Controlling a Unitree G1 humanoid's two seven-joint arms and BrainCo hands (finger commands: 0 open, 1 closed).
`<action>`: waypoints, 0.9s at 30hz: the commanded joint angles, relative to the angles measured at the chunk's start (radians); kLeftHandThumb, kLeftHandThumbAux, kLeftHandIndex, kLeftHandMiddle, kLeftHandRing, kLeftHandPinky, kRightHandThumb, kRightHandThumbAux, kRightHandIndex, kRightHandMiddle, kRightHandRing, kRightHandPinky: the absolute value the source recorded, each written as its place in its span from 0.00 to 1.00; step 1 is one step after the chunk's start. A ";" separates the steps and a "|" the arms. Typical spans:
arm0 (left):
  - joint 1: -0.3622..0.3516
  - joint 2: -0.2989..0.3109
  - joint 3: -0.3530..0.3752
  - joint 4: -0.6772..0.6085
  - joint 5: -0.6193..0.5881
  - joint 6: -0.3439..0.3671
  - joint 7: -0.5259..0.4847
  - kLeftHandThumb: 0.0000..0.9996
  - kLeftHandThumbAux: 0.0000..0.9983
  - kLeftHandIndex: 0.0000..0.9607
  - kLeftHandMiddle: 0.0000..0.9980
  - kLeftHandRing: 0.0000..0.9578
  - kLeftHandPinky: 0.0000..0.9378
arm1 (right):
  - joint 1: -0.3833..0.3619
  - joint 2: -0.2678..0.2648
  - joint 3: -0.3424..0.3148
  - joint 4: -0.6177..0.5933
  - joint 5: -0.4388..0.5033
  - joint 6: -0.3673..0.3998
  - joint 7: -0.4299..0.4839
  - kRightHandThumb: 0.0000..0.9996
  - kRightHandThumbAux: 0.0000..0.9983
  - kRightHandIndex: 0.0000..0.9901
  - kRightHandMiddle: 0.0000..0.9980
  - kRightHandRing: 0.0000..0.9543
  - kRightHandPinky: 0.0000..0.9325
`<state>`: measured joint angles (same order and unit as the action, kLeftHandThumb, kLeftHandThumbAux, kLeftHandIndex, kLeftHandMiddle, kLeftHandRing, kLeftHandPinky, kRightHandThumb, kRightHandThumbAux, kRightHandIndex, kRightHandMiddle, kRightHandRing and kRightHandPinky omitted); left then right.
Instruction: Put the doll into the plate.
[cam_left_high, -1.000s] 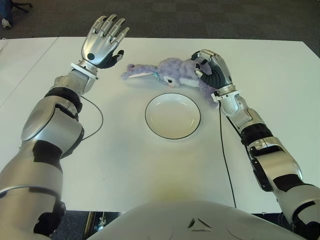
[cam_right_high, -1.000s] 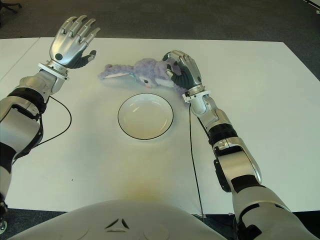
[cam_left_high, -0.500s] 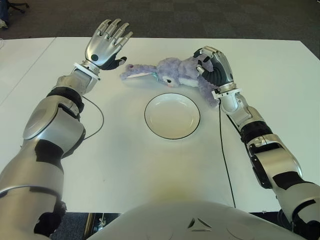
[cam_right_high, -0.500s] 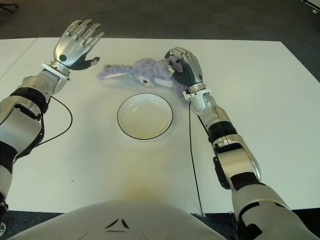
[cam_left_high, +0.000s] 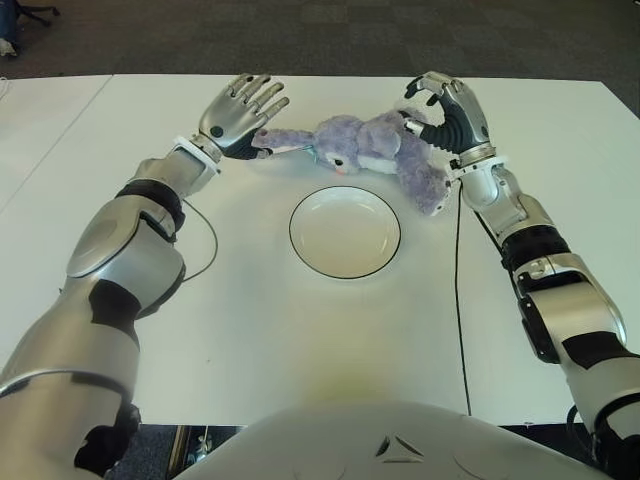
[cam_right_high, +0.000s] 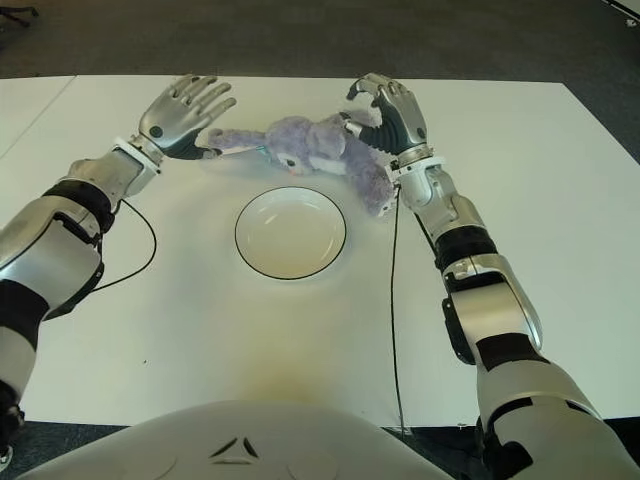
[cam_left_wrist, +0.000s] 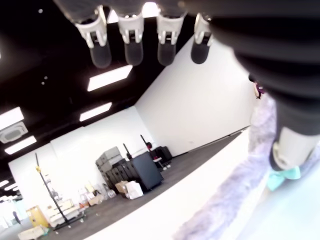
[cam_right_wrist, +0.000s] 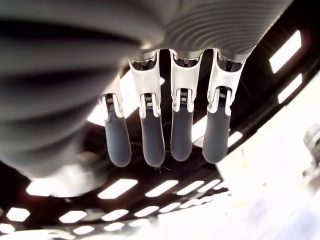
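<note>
Your plate (cam_left_high: 345, 232) holds nothing. It is a round, shallow white dish with a thin dark rim line, smooth and glossy, sitting flat on the white table (cam_left_high: 300, 340) in front of the torso.

The doll (cam_left_high: 365, 150) is a soft, fuzzy lavender plush rabbit with long ears, a paler face patch and a small teal bow at the base of the ears. It lies on its side on the table just beyond the plate, apart from the rim. Ears point toward your left hand, legs toward your right; one limp leg trails down near the plate's far right edge.

Left hand (cam_left_high: 240, 115): at the ear end of the doll, palm turned toward it, fingers straight and spread, gripping nothing. In the left wrist view the thumb lies against the purple fur beside the bow, while the four fingers (cam_left_wrist: 130, 47) stick out into free air.

Right hand (cam_left_high: 450, 110): at the doll's rear end, fingers loosely curved and relaxed, nothing clasped. The right wrist view shows four dark-padded fingers (cam_right_wrist: 150, 145) hanging free with only ceiling lights behind. Whether the palm touches the fur, you cannot tell.

A thin black cable (cam_left_high: 458, 300) runs along the table by the right forearm; another loops by the left.
</note>
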<state>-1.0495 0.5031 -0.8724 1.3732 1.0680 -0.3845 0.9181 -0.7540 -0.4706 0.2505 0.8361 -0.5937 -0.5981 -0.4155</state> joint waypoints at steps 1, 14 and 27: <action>0.002 -0.034 0.034 0.003 -0.041 -0.043 -0.090 0.17 0.50 0.00 0.00 0.00 0.00 | -0.016 -0.012 0.012 0.041 -0.026 0.042 -0.004 0.08 0.42 0.11 0.00 0.00 0.00; 0.029 -0.162 0.440 -0.003 -0.495 -0.189 -0.590 0.20 0.42 0.00 0.00 0.00 0.00 | -0.096 0.005 0.007 0.204 -0.016 0.162 -0.043 0.11 0.34 0.02 0.00 0.00 0.00; 0.034 -0.208 0.453 -0.016 -0.479 -0.203 -0.631 0.14 0.41 0.00 0.00 0.00 0.00 | -0.115 0.049 0.020 0.345 0.002 0.196 -0.046 0.14 0.33 0.03 0.00 0.00 0.00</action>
<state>-1.0387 0.3000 -0.4078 1.3593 0.5690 -0.5821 0.2942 -0.8606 -0.4308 0.2656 1.1483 -0.6035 -0.4181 -0.4668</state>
